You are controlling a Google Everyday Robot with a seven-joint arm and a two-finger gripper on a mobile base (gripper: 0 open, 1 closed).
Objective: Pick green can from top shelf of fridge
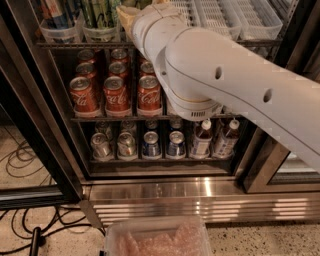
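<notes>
The green cans [98, 11] stand in a clear bin at the left of the top shelf [75, 45], cut off by the frame's upper edge. The shelf is a dark wire rack that also carries white slotted bins [220, 17] on the right. My white arm [215, 75] reaches from the right up into the fridge [42, 115]. My gripper [126, 14] is at the top shelf, just right of the green cans' bin, and is mostly hidden by the wrist and the frame's edge. I cannot tell whether it touches a can.
Red Coca-Cola cans [116, 92] fill the middle rack. Silver and silver-blue cans [150, 145] and brown bottles [202, 141] stand on the lower rack. The ribbed steel base [200, 197] is below. A clear plastic container [155, 237] and black cables [25, 155] are on the floor.
</notes>
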